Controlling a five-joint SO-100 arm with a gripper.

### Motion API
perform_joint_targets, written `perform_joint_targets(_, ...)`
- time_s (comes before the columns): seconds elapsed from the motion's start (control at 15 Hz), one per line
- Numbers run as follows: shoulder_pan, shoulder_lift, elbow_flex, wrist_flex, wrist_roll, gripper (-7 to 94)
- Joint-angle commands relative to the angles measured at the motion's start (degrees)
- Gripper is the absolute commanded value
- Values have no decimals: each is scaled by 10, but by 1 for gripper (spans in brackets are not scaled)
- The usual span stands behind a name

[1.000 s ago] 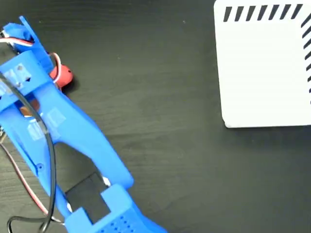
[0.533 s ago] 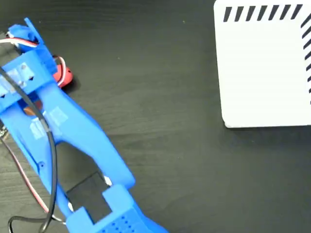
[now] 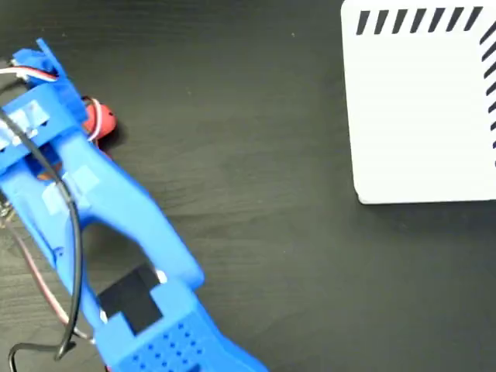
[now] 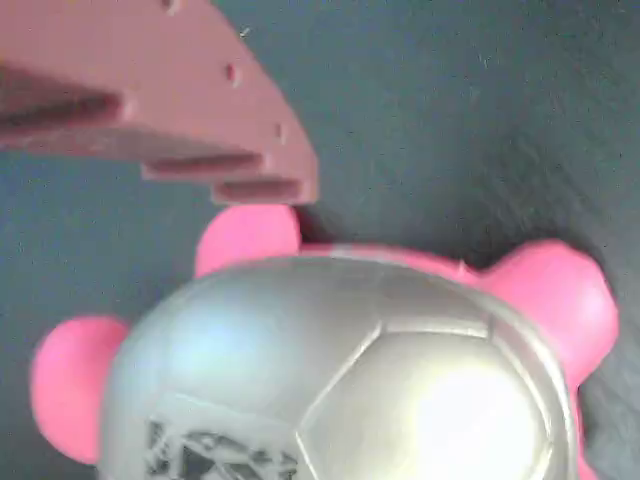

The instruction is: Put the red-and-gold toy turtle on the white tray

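Arm (image 3: 93, 209) lowered further over red-and-gold toy turtle (image 4: 340, 370) | finger (image 4: 170, 100) beside shell | gripper closure undeterminable | grasp pending; white tray (image 3: 422, 108) well apart.

A blue arm (image 3: 93, 209) lay across the left part of a dark table (image 3: 256, 194), running from the lower edge up toward the upper left. Just right of the arm's upper end, a red part of the red-and-gold toy turtle (image 3: 101, 121) peeked out, touching the arm's outline. The white tray (image 3: 418, 108) sat well apart from the turtle, far right, with black stripes along its top edge.
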Motion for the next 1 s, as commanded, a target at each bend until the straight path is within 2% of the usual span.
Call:
perform_joint_targets(0.0, -6, 11, -7, -4, -4, 65)
perform_joint_targets(0.67, -5, -25, -9, -47, 10, 65)
perform_joint_targets(0.8, -4, -29, -11, -51, 10, 59)
perform_joint_targets(0.87, -4, -34, -14, -51, 9, 54)
perform_joint_targets(0.93, -4, -37, -16, -51, 10, 45)
